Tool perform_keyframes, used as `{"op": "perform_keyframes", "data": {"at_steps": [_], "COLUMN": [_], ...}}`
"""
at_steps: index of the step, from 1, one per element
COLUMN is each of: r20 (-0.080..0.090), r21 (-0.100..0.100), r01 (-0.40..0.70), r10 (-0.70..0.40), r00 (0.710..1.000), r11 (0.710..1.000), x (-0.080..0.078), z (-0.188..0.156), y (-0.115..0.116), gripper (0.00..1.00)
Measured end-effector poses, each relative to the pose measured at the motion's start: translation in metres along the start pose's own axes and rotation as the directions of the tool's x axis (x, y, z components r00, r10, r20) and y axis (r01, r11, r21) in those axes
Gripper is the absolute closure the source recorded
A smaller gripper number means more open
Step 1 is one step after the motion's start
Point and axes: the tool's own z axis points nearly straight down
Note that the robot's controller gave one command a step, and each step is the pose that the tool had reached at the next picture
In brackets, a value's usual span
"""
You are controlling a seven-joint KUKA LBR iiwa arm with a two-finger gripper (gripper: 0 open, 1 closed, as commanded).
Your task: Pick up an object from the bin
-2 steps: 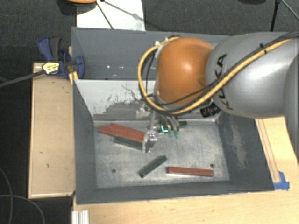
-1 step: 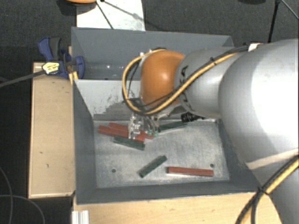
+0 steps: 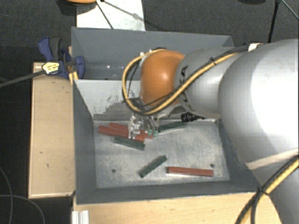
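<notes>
Hanging low over a red stick [image 3: 112, 130] & dark green stick [image 3: 131, 144], left-centre of bin [image 3: 86, 139], gripper [image 3: 138, 132]: open or closed, can't tell. Sticks prob. light, stiff, smooth; best taken across narrow width, mid-length.

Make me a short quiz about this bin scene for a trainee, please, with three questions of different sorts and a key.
1. True or false: the gripper is down at the cluster of sticks in the left part of the grey bin.
2. Multiple choice: the flat stick nearest the bin floor's lower right corner in the view is A) dark green, B) red-brown, C) yellow.
3. Fill in: just left of it lies a tilted stick of ______ colour.
Key: 1 true; 2 B; 3 dark green.
</notes>
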Motion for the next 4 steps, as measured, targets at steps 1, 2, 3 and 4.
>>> {"op": "perform_keyframes", "data": {"at_steps": [1, 2, 3, 4], "r20": [-0.004, -0.005, -0.002, -0.007], "r21": [0.004, 0.004, 0.003, 0.004], "r01": [0.016, 0.015, -0.045, 0.097], "r10": [-0.016, -0.015, 0.045, -0.097], "r00": [1.0, 1.0, 0.999, 0.995], "r11": [1.0, 1.0, 0.999, 0.995], "x": [0.002, 0.003, 0.0, 0.028], "z": [-0.141, -0.14, -0.102, -0.057], "y": [-0.02, -0.02, -0.024, -0.022], "gripper": [1.0, 1.0, 1.0, 0.0]}}
